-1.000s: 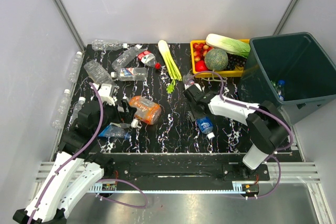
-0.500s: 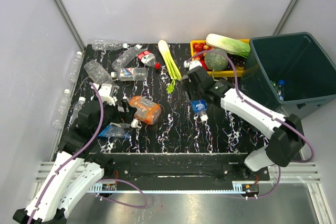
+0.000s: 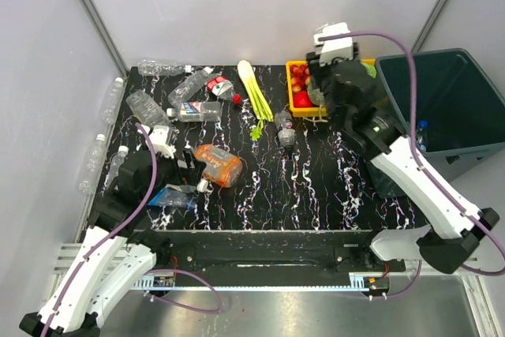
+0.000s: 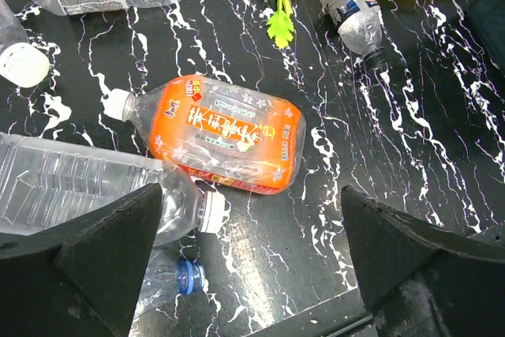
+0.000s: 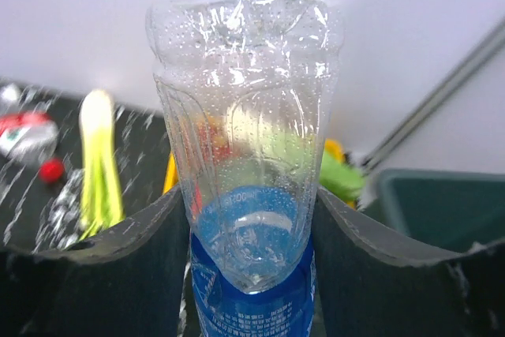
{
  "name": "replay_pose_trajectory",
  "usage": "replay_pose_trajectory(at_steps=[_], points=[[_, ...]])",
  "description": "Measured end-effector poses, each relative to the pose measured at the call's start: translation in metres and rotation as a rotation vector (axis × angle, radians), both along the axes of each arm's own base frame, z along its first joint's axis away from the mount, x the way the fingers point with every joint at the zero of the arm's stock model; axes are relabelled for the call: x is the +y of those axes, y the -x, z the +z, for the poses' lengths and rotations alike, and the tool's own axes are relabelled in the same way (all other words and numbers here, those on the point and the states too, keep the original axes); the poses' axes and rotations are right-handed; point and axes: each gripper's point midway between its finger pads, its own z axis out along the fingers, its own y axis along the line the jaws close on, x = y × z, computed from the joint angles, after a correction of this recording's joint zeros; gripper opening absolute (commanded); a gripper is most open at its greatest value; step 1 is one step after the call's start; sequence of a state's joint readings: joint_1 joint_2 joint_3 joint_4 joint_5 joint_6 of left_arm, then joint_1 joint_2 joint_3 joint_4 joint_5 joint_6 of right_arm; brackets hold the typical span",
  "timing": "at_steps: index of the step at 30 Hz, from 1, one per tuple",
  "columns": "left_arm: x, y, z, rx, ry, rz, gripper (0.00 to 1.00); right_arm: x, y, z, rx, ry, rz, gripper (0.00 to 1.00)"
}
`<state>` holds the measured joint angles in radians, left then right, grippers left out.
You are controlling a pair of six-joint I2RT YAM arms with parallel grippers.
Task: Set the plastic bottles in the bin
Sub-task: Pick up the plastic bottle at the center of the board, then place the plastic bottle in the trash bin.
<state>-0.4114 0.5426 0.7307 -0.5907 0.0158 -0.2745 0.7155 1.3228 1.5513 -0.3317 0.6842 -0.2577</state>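
My right gripper [image 5: 248, 222] is shut on a clear bottle with a blue label [image 5: 246, 116], held upright in the air. In the top view this gripper [image 3: 327, 83] is raised over the yellow tray, left of the dark teal bin [image 3: 442, 104]; the held bottle is hidden there. My left gripper [image 4: 251, 203] is open and empty, just short of an orange bottle [image 4: 229, 136]. A clear bottle with a white cap [image 4: 87, 191] and a blue-capped bottle [image 4: 170, 282] lie by its left finger. Several more bottles lie at the back left [image 3: 197, 110].
A yellow tray [image 3: 297, 105] of vegetables stands left of the bin. Celery stalks [image 3: 254, 92] lie beside it. A small dark-labelled bottle [image 3: 286, 129] lies mid-table. A red-labelled bottle [image 3: 221, 87] lies at the back. One bottle [image 3: 420, 133] lies inside the bin.
My right arm has lifted the blue-labelled bottle off the middle of the table and carried it up and back to the right, over the tray. The left arm has not moved.
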Motion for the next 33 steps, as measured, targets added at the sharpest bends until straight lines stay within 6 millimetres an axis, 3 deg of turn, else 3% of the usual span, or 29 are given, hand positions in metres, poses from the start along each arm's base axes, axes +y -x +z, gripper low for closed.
replay_pose_trajectory(at_steps=[4, 7, 11, 13, 16, 24, 28, 33], points=[[0.000, 0.000, -0.001, 0.006, -0.002, -0.001, 0.99, -0.043, 0.014, 0.067, -0.208, -0.004, -0.110, 0.51], [-0.001, 0.000, -0.001, 0.005, -0.001, -0.004, 0.99, -0.092, 0.025, 0.105, -0.320, 0.006, -0.236, 0.52], [-0.001, 0.000, -0.002, 0.009, -0.001, -0.006, 0.99, -0.151, 0.034, 0.122, -0.374, 0.038, -0.412, 0.52], [-0.002, 0.000, -0.002, 0.009, -0.001, -0.008, 0.99, -0.168, 0.035, 0.120, -0.374, 0.059, -0.467, 0.54], [-0.003, 0.000, -0.002, 0.009, -0.001, -0.012, 0.99, -0.175, 0.032, 0.106, -0.343, 0.092, -0.500, 0.54], [-0.004, 0.001, -0.002, 0.009, -0.001, -0.017, 0.99, -0.185, 0.024, 0.037, -0.207, 0.165, -0.543, 0.57], [-0.004, 0.001, -0.002, 0.009, -0.001, -0.019, 0.99, -0.192, 0.028, 0.014, -0.157, 0.179, -0.561, 0.65], [-0.004, 0.001, -0.002, 0.009, 0.000, -0.021, 0.99, -0.200, 0.035, 0.006, -0.124, 0.167, -0.584, 0.78]])
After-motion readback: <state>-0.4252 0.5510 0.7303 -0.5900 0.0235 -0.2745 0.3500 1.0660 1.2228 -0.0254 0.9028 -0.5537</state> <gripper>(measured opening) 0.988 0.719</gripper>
